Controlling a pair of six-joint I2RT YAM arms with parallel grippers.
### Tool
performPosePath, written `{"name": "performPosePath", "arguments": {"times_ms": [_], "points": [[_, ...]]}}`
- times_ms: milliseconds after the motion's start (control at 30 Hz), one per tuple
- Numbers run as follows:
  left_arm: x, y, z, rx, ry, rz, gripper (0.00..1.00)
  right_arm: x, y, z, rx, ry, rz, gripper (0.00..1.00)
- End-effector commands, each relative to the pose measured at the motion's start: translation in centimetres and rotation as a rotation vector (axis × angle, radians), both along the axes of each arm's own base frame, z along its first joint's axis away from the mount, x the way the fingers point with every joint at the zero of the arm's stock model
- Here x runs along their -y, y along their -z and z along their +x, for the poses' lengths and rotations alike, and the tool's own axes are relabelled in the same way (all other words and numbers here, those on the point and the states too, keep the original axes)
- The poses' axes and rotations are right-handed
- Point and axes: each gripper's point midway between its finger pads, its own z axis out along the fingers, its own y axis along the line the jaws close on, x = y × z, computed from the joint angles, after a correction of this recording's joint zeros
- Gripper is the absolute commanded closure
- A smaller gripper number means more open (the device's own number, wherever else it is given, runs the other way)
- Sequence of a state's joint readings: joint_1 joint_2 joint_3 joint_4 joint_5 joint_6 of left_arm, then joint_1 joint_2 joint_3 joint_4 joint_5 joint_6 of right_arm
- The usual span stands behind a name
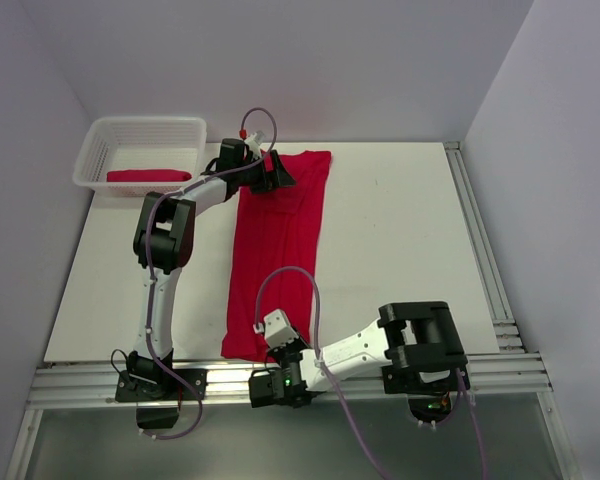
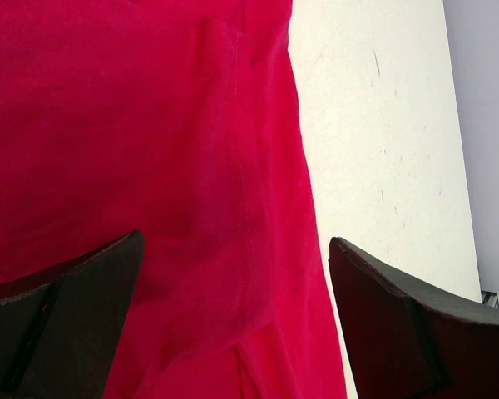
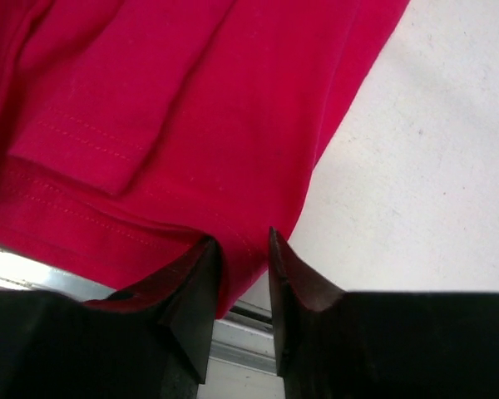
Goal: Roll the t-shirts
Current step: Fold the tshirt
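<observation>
A crimson t-shirt [image 1: 275, 250] lies folded into a long narrow strip running from the table's far side to its near edge. My left gripper [image 1: 275, 172] hovers over the far end, wide open, with red cloth [image 2: 150, 125] below and between its fingers [image 2: 235, 249]. My right gripper [image 1: 283, 352] is at the near hem's right corner; its jaws [image 3: 243, 245] stand narrowly apart with the hem corner [image 3: 191, 100] between them and a sliver of gap on the right side. A second t-shirt [image 1: 148, 176], rolled up, lies in the basket.
The white lattice basket [image 1: 92, 150] stands at the far left corner of the table. An aluminium rail [image 1: 380, 385] runs along the near edge, just under my right fingers [image 3: 308, 291]. Another rail [image 1: 480, 250] lines the right side. Bare white table [image 1: 400, 240] lies right of the shirt.
</observation>
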State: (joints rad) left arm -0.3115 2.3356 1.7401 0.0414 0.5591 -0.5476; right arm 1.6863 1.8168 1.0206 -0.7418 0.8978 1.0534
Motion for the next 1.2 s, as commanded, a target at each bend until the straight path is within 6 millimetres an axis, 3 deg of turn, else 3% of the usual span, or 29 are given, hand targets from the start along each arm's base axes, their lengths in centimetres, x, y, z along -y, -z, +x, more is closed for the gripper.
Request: {"name": "performPosePath", "arguments": {"times_ms": [0, 33, 67, 100, 300, 533, 700, 867, 1133, 1167], "points": [[0.7, -2.6, 1.1, 0.059, -0.006, -0.035, 0.01, -0.6, -0.9, 0.8, 0.058, 0.05, 0.067, 0.67], [0.7, -2.5, 1.1, 0.058, -0.008, -0.035, 0.0, -0.5, -0.7, 0.9, 0.06, 0.06, 0.068, 0.71], [0.7, -2.5, 1.1, 0.056, -0.009, -0.035, 0.0, -0.5, -0.6, 0.8, 0.055, 0.077, 0.085, 0.99], [0.6, -2.3, 1.1, 0.055, -0.012, -0.031, 0.01, -0.4, -0.6, 0.8, 0.054, 0.088, 0.092, 1.0], [0.7, -1.4, 1.3, 0.029, -0.02, -0.016, 0.01, 0.0, -1.5, 0.2, 0.117, 0.167, 0.143, 1.0], [0.6, -0.3, 1.4, 0.01, -0.025, -0.005, 0.0, 0.7, -0.4, -1.2, 0.136, 0.204, 0.155, 1.0], [0.5, -0.1, 1.6, 0.014, -0.03, 0.007, 0.0, 2.9, -0.6, -1.5, 0.153, 0.284, 0.216, 1.0], [0.7, 0.2, 2.0, 0.009, -0.033, 0.014, 0.01, 3.6, -0.7, -2.0, 0.156, 0.33, 0.277, 1.0], [0.5, 1.4, 2.0, -0.023, -0.043, 0.041, 0.0, 2.5, 0.0, -2.7, 0.141, 0.317, 0.337, 1.0], [0.6, 1.6, 1.9, -0.026, -0.042, 0.045, 0.01, 2.2, -0.1, -2.8, 0.142, 0.308, 0.335, 0.92]]}}
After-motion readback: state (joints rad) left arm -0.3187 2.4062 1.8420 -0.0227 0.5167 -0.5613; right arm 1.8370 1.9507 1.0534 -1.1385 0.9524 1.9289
